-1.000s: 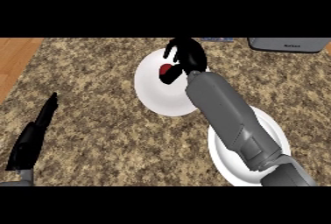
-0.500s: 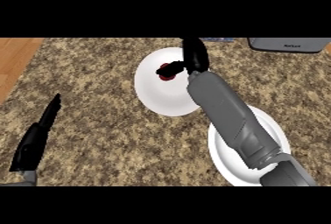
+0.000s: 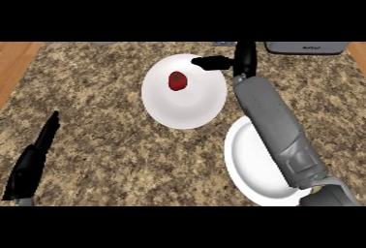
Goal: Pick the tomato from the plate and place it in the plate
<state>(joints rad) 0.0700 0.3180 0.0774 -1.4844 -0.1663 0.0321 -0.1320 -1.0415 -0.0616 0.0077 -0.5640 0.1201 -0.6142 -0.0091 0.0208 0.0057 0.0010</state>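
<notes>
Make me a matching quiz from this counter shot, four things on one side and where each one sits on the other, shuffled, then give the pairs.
Things:
1. tomato
2. right hand
3. left hand
4. near plate

Places:
A. at the view's left edge, fingers straight, over the counter
B. partly under the right forearm, at lower right
C. lying on the far plate
D. over the far plate's upper right rim, apart from the tomato

Pairs: 1-C, 2-D, 3-A, 4-B

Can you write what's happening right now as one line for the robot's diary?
step: moving away from tomato | tomato: on far plate, not held | right hand: open, beside tomato | near plate: no tomato | left hand: open, resting at left
</notes>
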